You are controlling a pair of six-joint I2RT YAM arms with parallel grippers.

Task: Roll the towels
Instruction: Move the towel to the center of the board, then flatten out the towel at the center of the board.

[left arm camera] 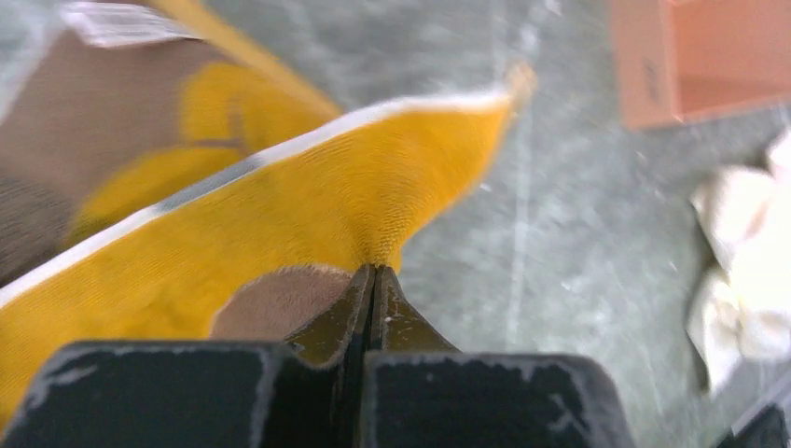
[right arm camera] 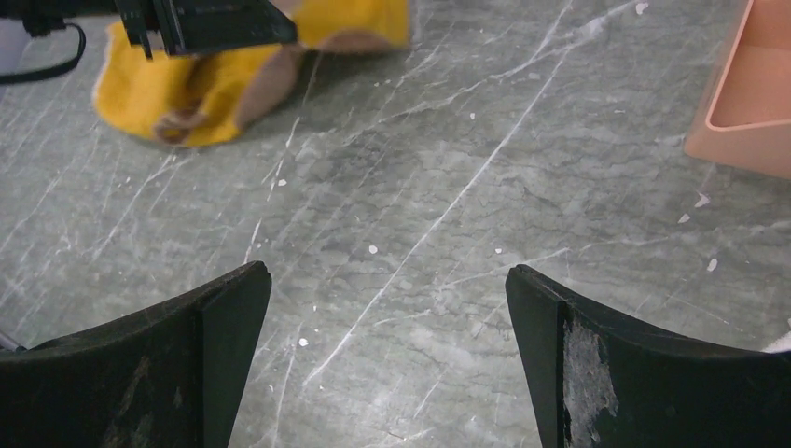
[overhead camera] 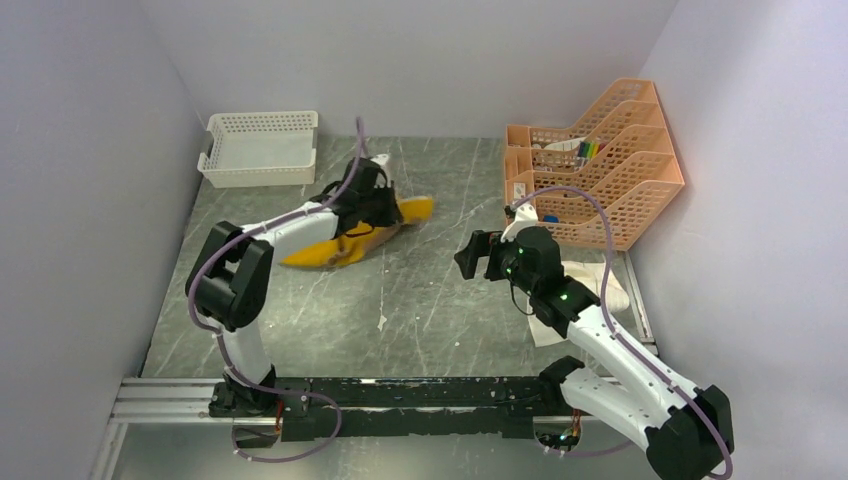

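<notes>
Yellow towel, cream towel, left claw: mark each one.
yellow towel [left arm camera: 308,196]: left wrist view, yellow face above the claw tips.
cream towel [left arm camera: 732,201]: left wrist view, upper bunched fold at right edge.
left claw [left arm camera: 373,273]: left wrist view, shut tips pinching the yellow towel's edge.

The mustard-yellow towel [overhead camera: 312,255] lies crumpled, the cream towel [overhead camera: 590,272] bunched.

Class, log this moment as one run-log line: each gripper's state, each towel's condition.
left gripper: shut on yellow towel, unrolled | right gripper: open, empty, over table | cream towel: crumpled, table's right side, untouched
</notes>
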